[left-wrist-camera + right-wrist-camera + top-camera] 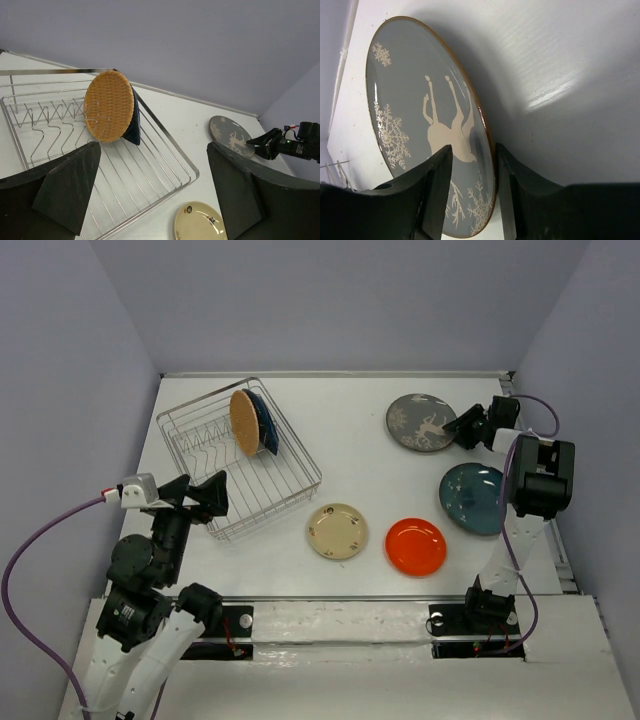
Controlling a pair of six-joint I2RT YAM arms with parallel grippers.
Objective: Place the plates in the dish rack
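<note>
My left gripper hung wide open and empty over the near-left corner of the square silver wire dish rack, which sat at ten o'clock on the white table. At six o'clock lay the round cream plate, flat, with the round orange-red plate just beside it at its three o'clock. The round teal plate lay at the table's three o'clock, its edge under my right arm. Farther out, at two o'clock, my right gripper straddled the three-o'clock rim of the round grey plate with the pale deer and snowflakes. One finger was over its face and one beyond its edge; I could not tell whether they pinched it. At the rack's far side the round tan woven plate stood on edge, with the round navy blue plate close at its three o'clock.
</note>
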